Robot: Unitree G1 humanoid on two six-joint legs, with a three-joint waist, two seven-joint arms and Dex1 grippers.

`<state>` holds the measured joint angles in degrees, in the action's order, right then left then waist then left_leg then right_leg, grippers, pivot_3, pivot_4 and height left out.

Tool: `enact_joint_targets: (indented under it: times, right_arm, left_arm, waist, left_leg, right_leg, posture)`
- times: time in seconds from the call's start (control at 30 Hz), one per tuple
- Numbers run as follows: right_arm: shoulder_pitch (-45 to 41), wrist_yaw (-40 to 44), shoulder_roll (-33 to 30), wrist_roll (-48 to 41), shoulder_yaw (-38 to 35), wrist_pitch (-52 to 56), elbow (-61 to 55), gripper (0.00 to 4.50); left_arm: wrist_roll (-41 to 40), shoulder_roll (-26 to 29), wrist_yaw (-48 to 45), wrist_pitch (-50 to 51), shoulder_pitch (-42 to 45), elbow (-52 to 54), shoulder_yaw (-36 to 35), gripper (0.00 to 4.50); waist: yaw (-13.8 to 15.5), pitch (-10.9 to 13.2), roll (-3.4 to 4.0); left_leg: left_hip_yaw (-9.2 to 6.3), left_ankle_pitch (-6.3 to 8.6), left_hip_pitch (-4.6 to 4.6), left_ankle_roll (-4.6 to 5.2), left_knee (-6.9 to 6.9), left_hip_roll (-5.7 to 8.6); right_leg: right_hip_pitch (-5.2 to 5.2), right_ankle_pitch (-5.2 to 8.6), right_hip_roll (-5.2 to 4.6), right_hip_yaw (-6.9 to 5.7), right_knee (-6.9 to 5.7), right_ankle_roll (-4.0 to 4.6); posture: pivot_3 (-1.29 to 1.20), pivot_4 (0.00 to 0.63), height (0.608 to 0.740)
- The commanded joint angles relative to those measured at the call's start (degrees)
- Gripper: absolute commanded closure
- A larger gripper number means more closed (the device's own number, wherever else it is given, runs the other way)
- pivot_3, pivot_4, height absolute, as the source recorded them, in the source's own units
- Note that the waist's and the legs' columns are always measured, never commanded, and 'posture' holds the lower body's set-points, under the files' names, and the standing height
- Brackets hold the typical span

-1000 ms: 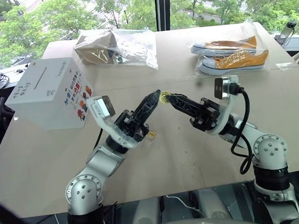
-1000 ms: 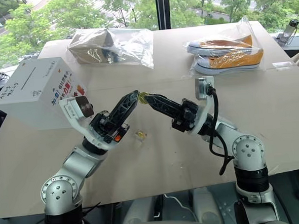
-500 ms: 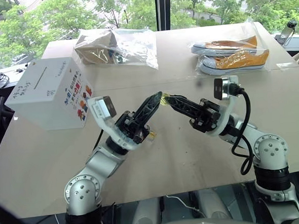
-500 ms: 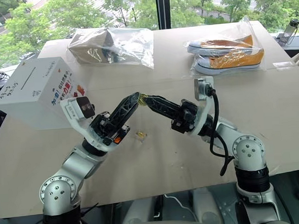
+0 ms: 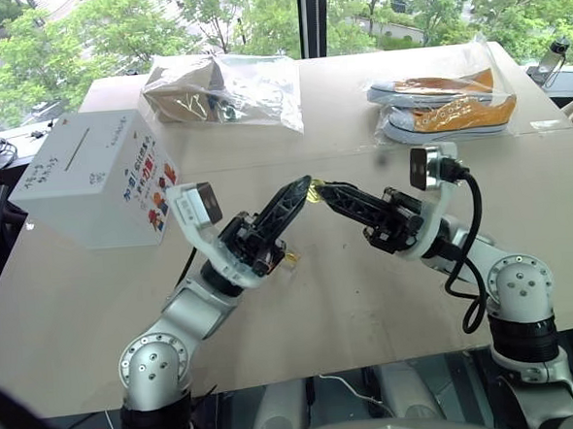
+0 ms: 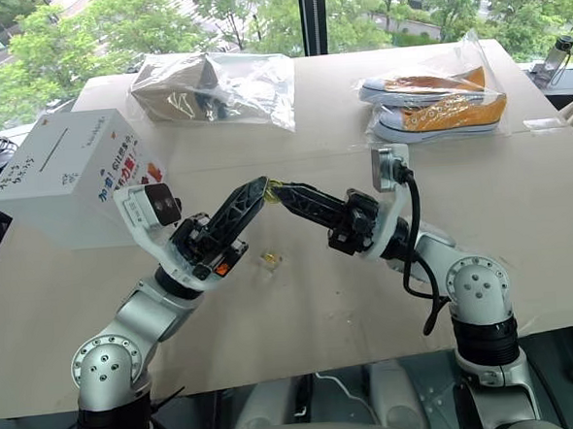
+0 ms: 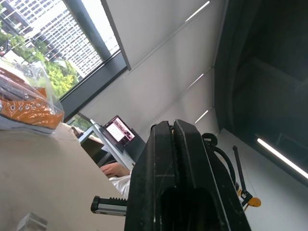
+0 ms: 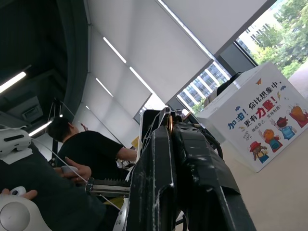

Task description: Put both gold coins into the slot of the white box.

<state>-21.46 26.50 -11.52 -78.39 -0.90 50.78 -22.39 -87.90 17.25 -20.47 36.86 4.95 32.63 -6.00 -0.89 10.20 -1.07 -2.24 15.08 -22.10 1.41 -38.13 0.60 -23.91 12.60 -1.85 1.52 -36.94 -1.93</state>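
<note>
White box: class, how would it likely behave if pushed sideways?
The white box probably slides rather than tips: it sits broad and flat on the table. Likely light for its size, as it looks like cardboard. Its top may dent near the slot.

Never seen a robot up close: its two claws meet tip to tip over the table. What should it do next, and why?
Probably let the right gripper release, since both grippers look shut on one gold coin between their tips; then the left gripper could carry it to the white box and its slot.
</note>
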Motion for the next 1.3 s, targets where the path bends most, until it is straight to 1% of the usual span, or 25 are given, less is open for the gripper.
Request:
enact_joint_targets:
  times: [0.03, 0.07, 0.13, 0.23, 0.4, 0.63, 0.8, 0.9, 0.97, 1.0, 1.03, 1.3]
  right_arm:
    - [-1.83, 1.08, 0.53, -0.95, 1.49, -0.45, -2.82, 4.50]
    - [-1.85, 1.14, 0.53, -0.95, 1.54, -0.42, -2.85, 4.50]
    - [-1.89, 1.18, 0.55, -0.90, 1.65, -0.43, -2.85, 4.50]
    - [-1.87, 1.25, 0.32, -1.01, 1.69, -0.55, -2.84, 4.50]
    - [-1.87, 1.40, 0.08, -0.94, 1.79, -0.78, -2.69, 4.50]
    - [-1.78, 1.21, 0.31, -0.97, 1.60, -1.00, -1.88, 4.50]
    - [-1.91, 0.70, 0.63, -1.30, 1.41, -1.03, -1.45, 4.50]
    - [-2.05, 0.69, 0.72, -1.39, 1.41, -0.92, -1.39, 4.50]
    - [-2.17, 0.72, 0.69, -1.48, 1.43, -0.79, -1.44, 4.50]
    - [-2.22, 0.72, 0.67, -1.51, 1.44, -0.75, -1.44, 4.50]
    - [-2.21, 0.72, 0.62, -1.56, 1.44, -0.70, -1.50, 4.50]
    - [-1.94, 0.39, 0.37, -1.82, 1.31, -0.57, -1.95, 4.50]
  left_arm:
    - [-0.29, 0.50, -0.70, 1.51, 0.68, 0.65, 2.43, 4.42]
    - [-0.22, 0.45, -0.77, 1.51, 0.70, 0.55, 2.51, 4.20]
    - [0.07, 0.43, -0.66, 1.47, 0.72, 0.40, 2.57, 3.57]
    - [0.14, 0.25, -0.36, 1.26, 0.72, 0.27, 2.83, 2.14]
    - [0.31, -0.17, -0.36, 0.66, 0.68, 0.17, 2.67, 2.14]
    - [2.01, -2.53, -1.88, -3.73, -0.35, 1.68, 0.29, 2.14]
    - [2.72, -3.10, -2.36, -5.10, -1.27, 2.57, 0.31, 2.14]
    - [2.85, -3.08, -2.79, -5.49, -1.65, 2.97, 0.58, 2.84]
    - [2.99, -2.53, -2.87, -5.12, -1.75, 3.01, 0.94, 3.76]
    - [2.97, -2.44, -2.80, -5.00, -1.63, 2.85, 1.07, 4.11]
    - [2.92, -2.36, -2.74, -4.87, -1.52, 2.71, 1.22, 4.31]
    - [2.77, -2.07, -2.92, -4.28, -1.09, 2.15, 1.95, 4.31]
  waist:
    - [0.00, 0.00, 0.00]
    - [0.00, 0.00, 0.00]
    - [-0.01, 0.00, 0.00]
    - [-0.03, 0.00, 0.00]
    - [0.01, 0.00, 0.00]
    - [0.01, 0.00, 0.00]
    - [0.06, 0.00, 0.00]
    - [0.05, 0.00, 0.00]
    - [0.05, 0.00, 0.00]
    - [0.05, 0.00, 0.00]
    - [0.05, 0.00, 0.00]
    - [0.03, 0.01, 0.01]
  left_leg:
    - [0.00, 0.00, 0.00, 0.00, 0.01, 0.00]
    - [0.00, 0.00, 0.00, 0.00, 0.02, 0.00]
    - [0.00, 0.00, -0.01, 0.00, 0.03, 0.00]
    - [-0.01, 0.00, -0.01, 0.01, 0.04, 0.00]
    - [-0.03, 0.00, -0.02, 0.01, 0.04, 0.00]
    - [-0.04, 0.01, -0.03, 0.01, 0.05, 0.00]
    - [-0.06, 0.01, -0.07, 0.01, 0.05, 0.00]
    - [-0.06, 0.01, -0.08, 0.02, 0.05, 0.00]
    - [-0.06, 0.01, -0.09, 0.02, 0.05, 0.00]
    - [-0.06, 0.02, -0.09, 0.03, 0.05, 0.01]
    - [-0.07, 0.02, -0.09, 0.03, 0.05, 0.01]
    - [-0.09, 0.02, -0.10, 0.04, 0.05, 0.01]
  right_leg:
    - [0.00, 0.00, 0.00, 0.00, 0.01, 0.00]
    - [0.00, 0.00, 0.00, 0.00, 0.01, 0.00]
    - [0.00, -0.01, 0.00, 0.00, 0.03, -0.01]
    - [0.00, -0.01, 0.00, -0.01, 0.05, -0.01]
    - [-0.01, 0.00, -0.02, -0.03, 0.07, 0.00]
    - [-0.01, 0.00, -0.03, -0.04, 0.08, 0.00]
    - [-0.01, 0.00, -0.03, -0.06, 0.12, 0.01]
    - [-0.01, 0.00, -0.03, -0.07, 0.14, 0.01]
    - [-0.01, 0.00, -0.03, -0.07, 0.15, 0.00]
    - [-0.01, 0.00, -0.04, -0.07, 0.15, 0.01]
    - [-0.01, 0.00, -0.04, -0.09, 0.15, 0.01]
    - [-0.01, 0.00, -0.03, -0.11, 0.16, 0.00]
  posture:
    - [0.00, 0.150, 0.740]
    - [0.00, 0.150, 0.740]
    - [0.00, 0.150, 0.740]
    - [0.00, 0.150, 0.740]
    - [0.00, 0.150, 0.740]
    - [0.00, 0.150, 0.740]
    - [0.00, 0.150, 0.740]
    - [0.00, 0.150, 0.740]
    - [0.00, 0.150, 0.740]
    - [0.00, 0.150, 0.740]
    - [0.00, 0.150, 0.740]
    - [0.00, 0.150, 0.740]
